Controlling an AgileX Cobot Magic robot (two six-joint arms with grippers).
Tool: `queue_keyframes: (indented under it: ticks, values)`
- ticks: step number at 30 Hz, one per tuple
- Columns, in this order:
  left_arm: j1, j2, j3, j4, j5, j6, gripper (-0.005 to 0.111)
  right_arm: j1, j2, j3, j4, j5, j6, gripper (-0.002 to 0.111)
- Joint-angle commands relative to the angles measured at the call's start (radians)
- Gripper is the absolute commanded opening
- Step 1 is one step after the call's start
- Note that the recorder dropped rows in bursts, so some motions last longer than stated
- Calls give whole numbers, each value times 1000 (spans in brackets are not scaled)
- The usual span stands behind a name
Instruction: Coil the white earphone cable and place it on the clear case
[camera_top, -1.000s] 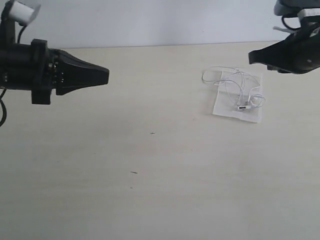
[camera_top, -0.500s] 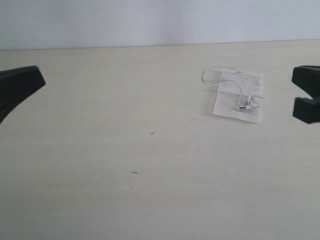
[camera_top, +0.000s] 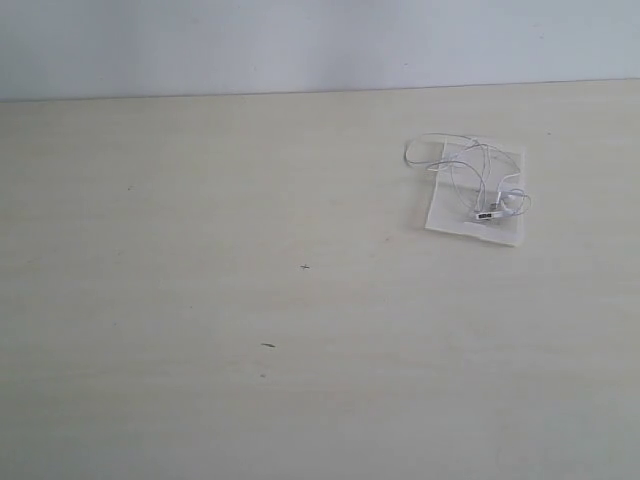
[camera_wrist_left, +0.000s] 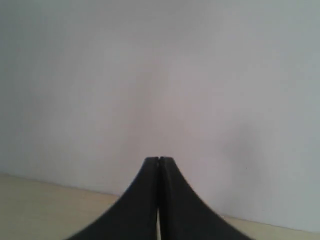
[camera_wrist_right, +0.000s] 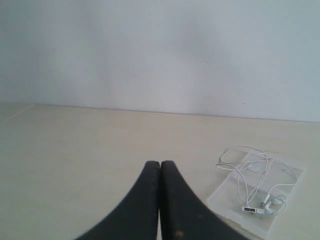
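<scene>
White earphone cable (camera_top: 478, 180) on clear case (camera_top: 445, 212), pale beige table (camera_top: 250, 300), black end effectors.

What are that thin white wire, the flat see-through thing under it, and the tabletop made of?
The white earphone cable looks like matte, rubbery plastic sheathing: it lies in soft, loose loops. The clear case seems thin transparent plastic, faintly glossy: the beige beneath shows through. The table is pale, matte, faintly streaked, perhaps wood-look laminate; hard to tell.
</scene>
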Motion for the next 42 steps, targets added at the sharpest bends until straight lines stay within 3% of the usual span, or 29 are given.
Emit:
queue_keyframes:
  ticks: [1, 11, 14, 18, 22, 24, 26, 29, 31, 33, 42]
  values:
    - [1, -7, 50, 48, -22, -6, 0, 4, -4, 5, 3, 1, 1, 0]
    - [-1, -7, 59, 79, -24, 0, 0, 4, -4, 5, 3, 1, 1, 0]
    - [-1, -7, 59, 38, -119, -129, 0, 4, -4, 5, 3, 1, 1, 0]
    - [-1, -7, 65, 40, -193, -129, 0, 4, -4, 5, 3, 1, 1, 0]
    - [-1, -7, 108, -26, -173, -65, 0, 4, -4, 5, 3, 1, 1, 0]
    - [-1, -7, 141, -117, -149, 54, 0, 4, -4, 5, 3, 1, 1, 0]
    - [1, -7, 141, -341, -100, 345, 0, 4, -4, 5, 3, 1, 1, 0]
    - [4, -4, 141, -923, -36, 928, 0, 4, -4, 5, 3, 1, -1, 0]
    - [4, -6, 141, -1184, 1, 1236, 0, 4, -4, 5, 3, 1, -1, 0]
    - [4, -6, 141, -1252, 33, 1288, 0, 4, -4, 5, 3, 1, -1, 0]
    - [4, -6, 141, -1162, 43, 1285, 0, 4, -4, 5, 3, 1, -1, 0]
